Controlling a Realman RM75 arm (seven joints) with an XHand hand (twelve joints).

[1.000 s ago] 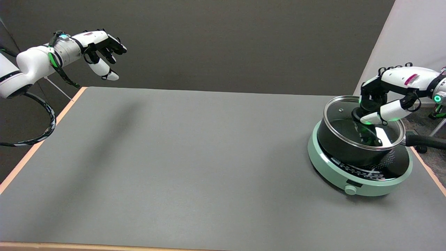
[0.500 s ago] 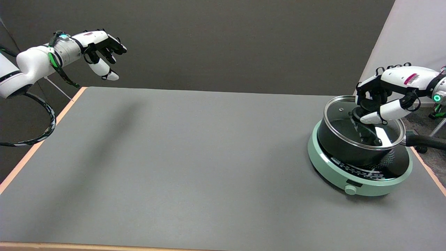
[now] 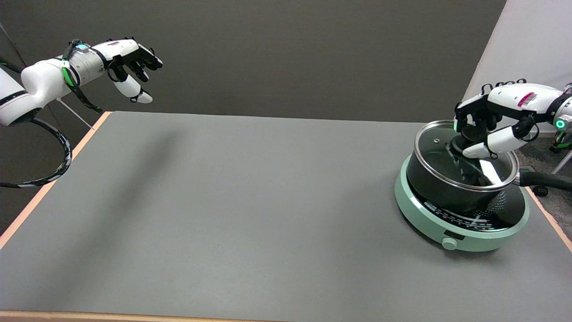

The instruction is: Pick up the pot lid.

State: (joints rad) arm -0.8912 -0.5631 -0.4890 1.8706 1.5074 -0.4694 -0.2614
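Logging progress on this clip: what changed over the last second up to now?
The right hand, gripping the knob of the pot lid, has shifted slightly, and the lid's far edge looks a little raised; it has not left the pot. The pot, the green cooker and the left hand stayed put.

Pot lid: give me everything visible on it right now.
The pot lid is round clear glass with a shiny metal rim, a small vent hole and a black knob at its centre. It lies roughly level on the black pot, which stands on the mint-green cooker at the table's right. The right hand grips the knob from the side. The lid is still seated on the pot's rim.
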